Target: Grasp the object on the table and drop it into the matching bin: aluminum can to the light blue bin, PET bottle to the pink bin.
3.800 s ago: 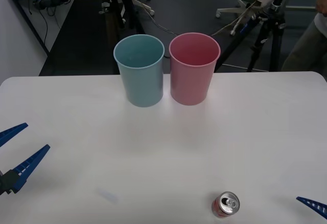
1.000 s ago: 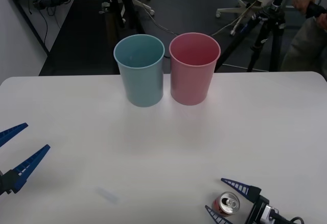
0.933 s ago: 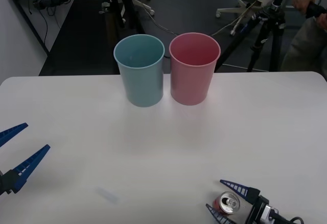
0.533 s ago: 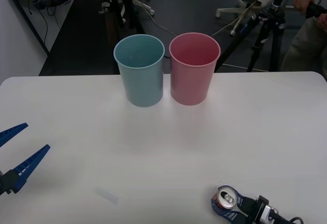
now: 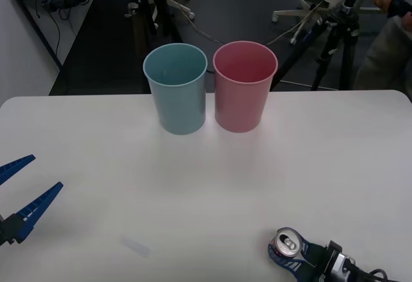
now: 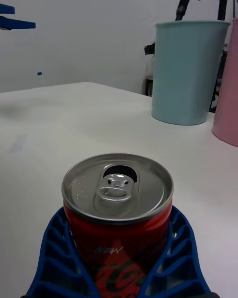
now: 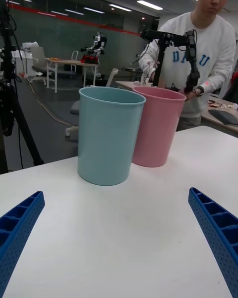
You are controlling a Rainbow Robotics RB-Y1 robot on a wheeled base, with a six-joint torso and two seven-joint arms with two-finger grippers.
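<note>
While the right gripper sits low at the near right part of the table, its two blue ribbed fingers are pressed against both sides of the aluminum can, which stands upright between them with its silver pull-tab top facing up. Seen from the right wrist, the can fills the space between the fingers, its red wall touching the ribbed pads on either flank, and its base appears to be just off the white tabletop.

Well beyond the fingertips, toward the far edge of the table, the light blue bin and the pink bin stand upright just beside each other, the blue one on the robot's left of the pink one. Both are well apart from the can.

At the near left edge, the left gripper hovers with its fingers spread wide and nothing between them; from its wrist camera, the two bins stand ahead of the open gap.
</note>
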